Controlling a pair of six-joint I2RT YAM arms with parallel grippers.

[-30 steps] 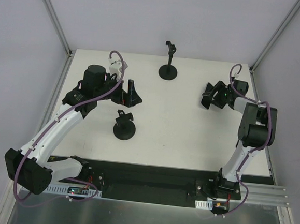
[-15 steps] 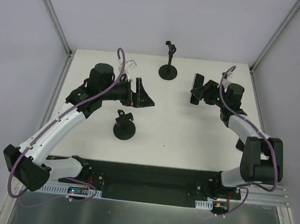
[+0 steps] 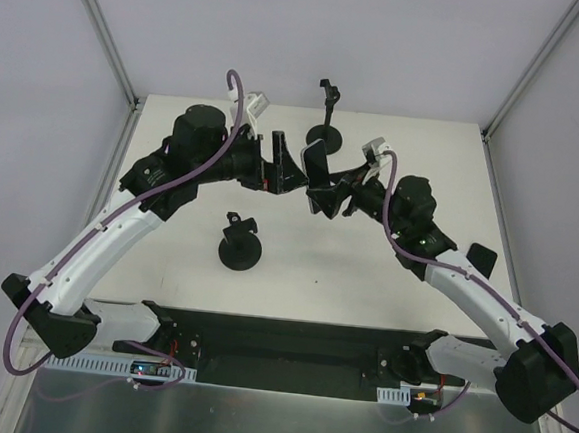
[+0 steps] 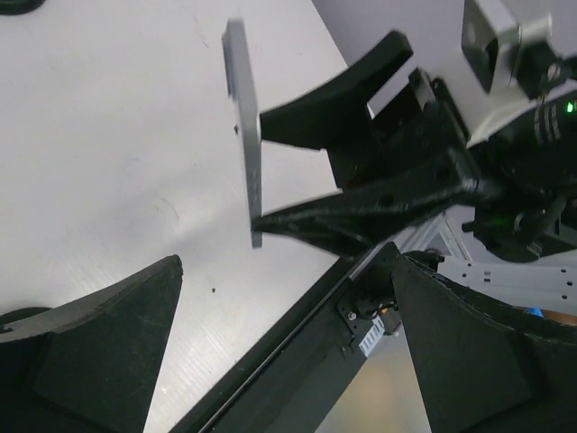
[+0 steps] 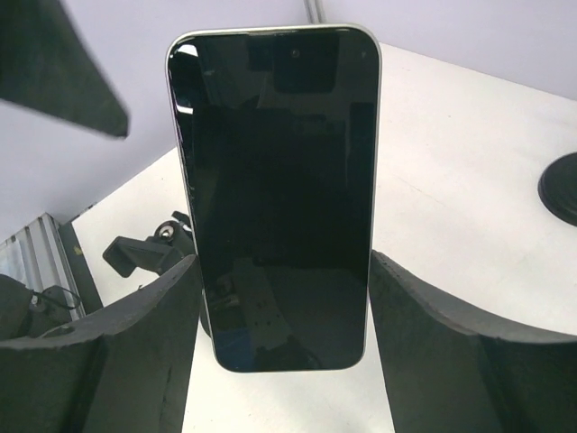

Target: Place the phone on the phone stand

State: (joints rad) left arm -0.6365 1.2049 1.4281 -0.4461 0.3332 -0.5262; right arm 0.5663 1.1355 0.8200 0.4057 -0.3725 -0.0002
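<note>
The phone (image 5: 279, 189), a flat black slab with a pale rim, stands upright between my right gripper's (image 5: 284, 271) fingers, which press on its two long sides. From above it is held in the air at mid-table (image 3: 316, 167). My left gripper (image 3: 285, 166) is open and empty, just left of the phone and pointing at it. In the left wrist view the phone shows edge-on (image 4: 245, 135), beyond the wide-open left gripper (image 4: 284, 271). One black phone stand (image 3: 239, 248) sits near the front left of centre. A second stand (image 3: 325, 129) is at the back.
The white table (image 3: 414, 287) ends at a black strip (image 3: 290, 342) along the near edge. Grey walls close in the left, right and back. The far stand's round base also shows in the right wrist view (image 5: 561, 187).
Both arms have swung in toward the table's centre. The right gripper carried the phone left. The left gripper moved right, up beside the phone.
</note>
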